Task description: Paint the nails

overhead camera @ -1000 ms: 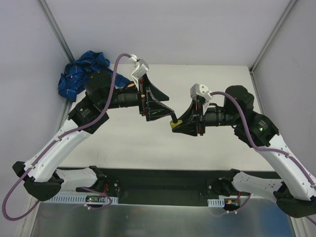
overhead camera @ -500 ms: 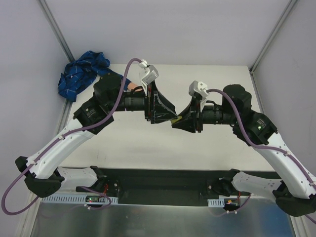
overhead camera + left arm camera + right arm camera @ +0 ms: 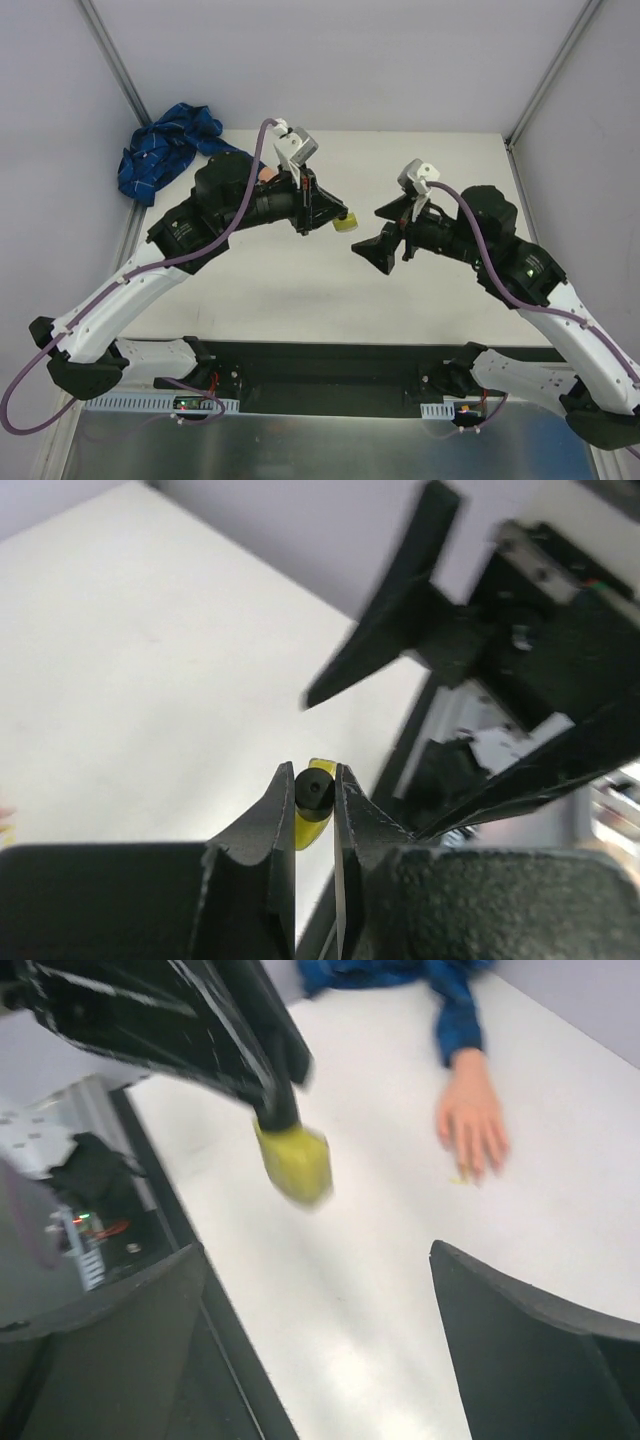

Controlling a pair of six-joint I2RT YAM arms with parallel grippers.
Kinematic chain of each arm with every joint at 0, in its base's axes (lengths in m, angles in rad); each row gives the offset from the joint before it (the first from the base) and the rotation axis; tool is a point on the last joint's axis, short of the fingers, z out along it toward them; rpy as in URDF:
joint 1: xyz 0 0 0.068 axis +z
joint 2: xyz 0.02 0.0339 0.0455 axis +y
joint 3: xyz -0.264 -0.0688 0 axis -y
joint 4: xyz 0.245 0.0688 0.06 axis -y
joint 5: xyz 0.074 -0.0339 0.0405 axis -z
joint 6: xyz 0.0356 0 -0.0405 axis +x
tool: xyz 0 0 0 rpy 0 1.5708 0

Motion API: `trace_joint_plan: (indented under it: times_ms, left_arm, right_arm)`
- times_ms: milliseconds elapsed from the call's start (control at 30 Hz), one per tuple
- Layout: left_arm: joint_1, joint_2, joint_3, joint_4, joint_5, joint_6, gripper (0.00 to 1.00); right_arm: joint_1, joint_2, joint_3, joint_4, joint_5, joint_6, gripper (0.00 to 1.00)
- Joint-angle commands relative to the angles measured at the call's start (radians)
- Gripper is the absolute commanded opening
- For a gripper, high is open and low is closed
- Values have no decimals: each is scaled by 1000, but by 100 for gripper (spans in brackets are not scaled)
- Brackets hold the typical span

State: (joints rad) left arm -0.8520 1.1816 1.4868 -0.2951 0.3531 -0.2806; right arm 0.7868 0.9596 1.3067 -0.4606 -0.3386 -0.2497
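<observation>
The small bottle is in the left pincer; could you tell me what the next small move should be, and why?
Probably close the open right pincer on the yellow bottle: the left pincer grips the dark cap, leaving that bottle exposed, facing it.

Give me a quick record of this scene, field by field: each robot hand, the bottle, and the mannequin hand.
left hand: shut on the small bottle, held above the table
right hand: open, empty, facing the left hand
mannequin hand: lying flat on the table, blue plaid sleeve
nails: too blurred to judge
</observation>
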Motion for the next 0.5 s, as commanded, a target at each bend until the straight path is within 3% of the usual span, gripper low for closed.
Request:
trace_joint_plan:
  times_ms: [0,133,400,467]
  left_arm:
    - [-5,-66,-81,-64,-405,80,0]
    - [-5,-74,-251,-39,-716,26,0]
    - [57,-106,-681,310,-827,-89,0]
    - [59,-105,-818,488,-839,-92,0]
  right_arm:
    - [-8,-109,-122,-10,363,49,96]
    - [-9,-201,-243,-32,455,78,96]
    - [-9,-329,-382,-38,428,177,96]
    - [-11,-343,-395,-50,424,191,96]
